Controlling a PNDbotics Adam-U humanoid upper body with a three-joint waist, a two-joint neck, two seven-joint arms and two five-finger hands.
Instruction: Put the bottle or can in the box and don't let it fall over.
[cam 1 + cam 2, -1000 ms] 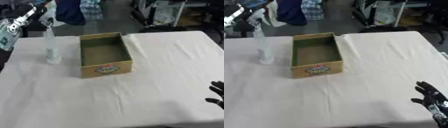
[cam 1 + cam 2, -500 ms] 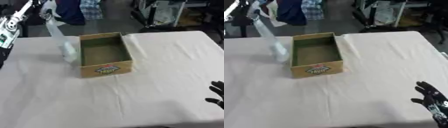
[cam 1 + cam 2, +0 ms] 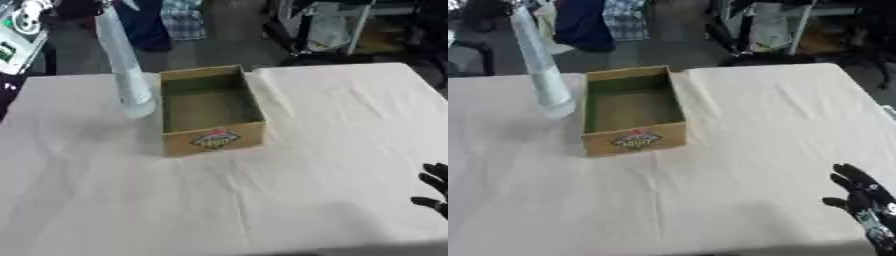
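bottle (image 3: 125, 70) beside box (image 3: 208, 111) | left fingers unseen, cannot tell | right hand (image 3: 865, 200) fingers spread, empty

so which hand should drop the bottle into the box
Left. The bottle hangs from up by its top at the upper left, just left of the box. The right hand rests open at the lower right, far off.

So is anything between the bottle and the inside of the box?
Only the box's own left wall. The bottle hangs tilted just left of it, bottom near the rim. The box holds nothing visible. The right hand rests open at the lower right, well away.
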